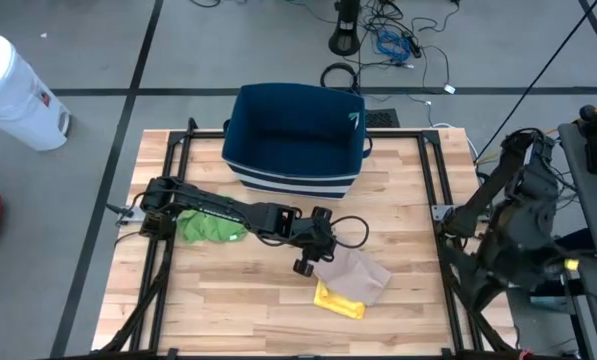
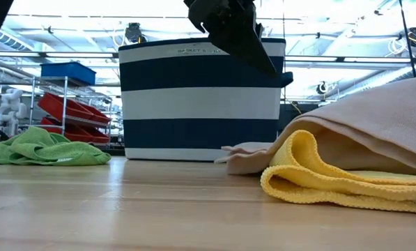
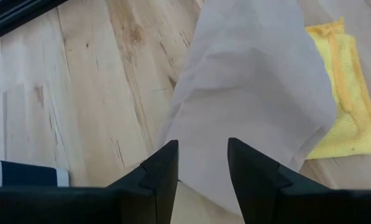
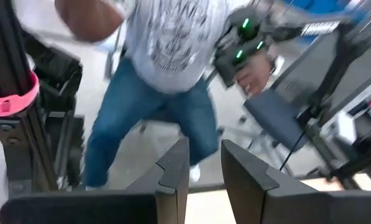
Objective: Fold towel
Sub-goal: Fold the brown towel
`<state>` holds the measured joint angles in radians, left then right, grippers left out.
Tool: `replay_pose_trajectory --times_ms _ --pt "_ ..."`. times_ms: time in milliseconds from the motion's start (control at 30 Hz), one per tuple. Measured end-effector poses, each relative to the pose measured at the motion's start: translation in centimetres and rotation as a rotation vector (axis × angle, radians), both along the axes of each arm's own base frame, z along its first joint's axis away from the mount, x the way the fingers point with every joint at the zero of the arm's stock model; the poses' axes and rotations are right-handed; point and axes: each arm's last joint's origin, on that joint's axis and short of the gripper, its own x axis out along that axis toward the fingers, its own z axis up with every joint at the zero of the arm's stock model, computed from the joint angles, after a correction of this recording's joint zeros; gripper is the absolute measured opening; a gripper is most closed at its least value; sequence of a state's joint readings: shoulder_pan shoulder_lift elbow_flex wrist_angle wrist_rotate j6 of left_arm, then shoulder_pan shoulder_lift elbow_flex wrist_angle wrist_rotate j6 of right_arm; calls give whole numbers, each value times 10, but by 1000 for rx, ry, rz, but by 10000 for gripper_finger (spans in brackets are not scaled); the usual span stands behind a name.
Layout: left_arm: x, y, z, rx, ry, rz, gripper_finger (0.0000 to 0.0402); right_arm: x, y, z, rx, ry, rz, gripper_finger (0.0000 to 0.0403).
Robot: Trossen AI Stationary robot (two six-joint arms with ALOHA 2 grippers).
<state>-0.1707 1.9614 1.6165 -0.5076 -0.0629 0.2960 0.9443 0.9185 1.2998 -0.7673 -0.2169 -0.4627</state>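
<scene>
Three cloths lie on the wooden table [image 1: 228,300] in front of the navy-and-white striped basket [image 1: 294,140]: a beige towel [image 1: 353,272] forward and right of the basket, a yellow cloth [image 1: 338,300] tucked partly beneath the towel's near side, and a crumpled green cloth [image 1: 210,228] off to the basket's front left. The left gripper [image 1: 309,262] hovers at the beige towel's left corner, on the side nearer the basket; its wrist view shows the fingers [image 3: 163,171] set apart with the fabric lying under them, nothing pinched. The right gripper [image 4: 204,163] is in motion by the table's right edge, well away from the basket, its fingers a narrow gap apart and empty, facing a person [image 4: 166,68] standing in the room.

The towel is rumpled, not yet folded. To do this step well, the left gripper likely needs to come down on the single beige corner only, clear of the yellow cloth below, so that lifting it does not drag both layers along.
</scene>
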Motion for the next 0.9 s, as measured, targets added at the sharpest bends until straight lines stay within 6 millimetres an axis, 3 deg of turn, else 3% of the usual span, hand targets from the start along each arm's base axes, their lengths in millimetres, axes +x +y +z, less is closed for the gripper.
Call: replay_pose_trajectory --times_ms 167,500,700,800,900 --pt "0 0 0 -6 0 8 145 -10 -14 -35 164 -108 -2 82" --pt "3 0 3 -24 -41 21 145 -4 -6 -145 413 -233 -17 82" --pt "4 -1 3 -31 -51 27 145 -1 -7 -210 532 -157 -153 82" --pt "4 -1 4 -31 -52 26 145 0 -11 -231 582 -102 -271 82" --pt "5 -1 3 -33 -59 27 145 7 -7 -240 588 -35 -397 82"
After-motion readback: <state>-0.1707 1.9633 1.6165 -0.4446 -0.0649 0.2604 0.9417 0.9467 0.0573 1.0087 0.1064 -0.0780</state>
